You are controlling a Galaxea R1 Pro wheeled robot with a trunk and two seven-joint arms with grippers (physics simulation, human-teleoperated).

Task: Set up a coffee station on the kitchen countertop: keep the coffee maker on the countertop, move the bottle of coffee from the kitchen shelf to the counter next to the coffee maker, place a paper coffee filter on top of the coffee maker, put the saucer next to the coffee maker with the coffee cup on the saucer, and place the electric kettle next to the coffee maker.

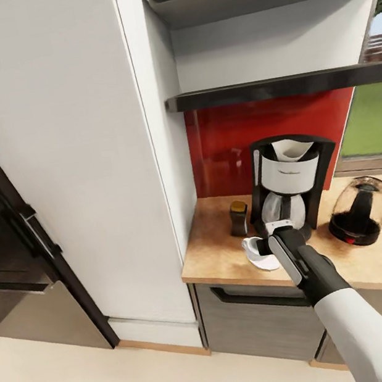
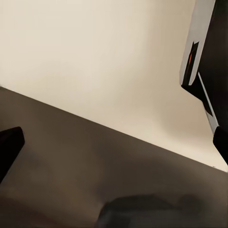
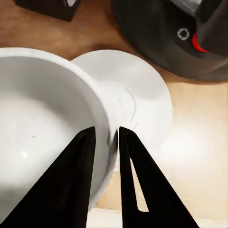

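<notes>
The black and white coffee maker (image 1: 294, 188) stands on the wooden countertop (image 1: 215, 255) with a white paper filter (image 1: 290, 148) in its top. The dark bottle of coffee (image 1: 239, 217) is just left of it, and the electric kettle (image 1: 360, 211) is to its right. In front of the maker lies the white saucer (image 3: 142, 99). My right gripper (image 3: 107, 133) is shut on the rim of the white coffee cup (image 3: 42, 123), which overlaps the saucer's edge; I cannot tell whether they touch. In the left wrist view my left gripper (image 2: 114, 147) is open and holds nothing.
A tall white cabinet (image 1: 77, 148) rises left of the counter, beside a dark oven front (image 1: 13, 247). A black shelf (image 1: 285, 85) and red backsplash (image 1: 220, 142) sit above the counter. A window (image 1: 375, 114) is at the right. Grey drawers (image 1: 257, 317) are below.
</notes>
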